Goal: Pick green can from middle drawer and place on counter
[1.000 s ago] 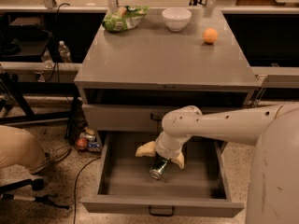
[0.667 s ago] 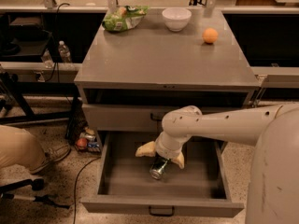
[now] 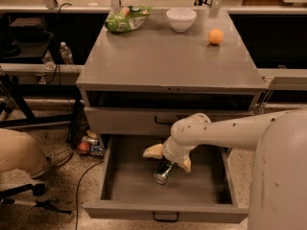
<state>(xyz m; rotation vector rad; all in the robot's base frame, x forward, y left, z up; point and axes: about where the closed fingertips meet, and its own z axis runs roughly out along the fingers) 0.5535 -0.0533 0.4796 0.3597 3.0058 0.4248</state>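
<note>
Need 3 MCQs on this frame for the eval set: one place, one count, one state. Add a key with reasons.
1. How many things lie on the counter?
A. three
B. one
C. five

2. Where is the can?
A. on the counter
B. on the floor
C. in the drawer

3. The drawer holding the can is:
A. shut
B. pulled open
C. lifted out and set aside

Key:
1 A: the counter bears a bag, a bowl and an orange.
2 C: the can lies on the drawer bottom, right under the claw.
3 B: the drawer's inside is on show, its front drawn out toward the camera.
</note>
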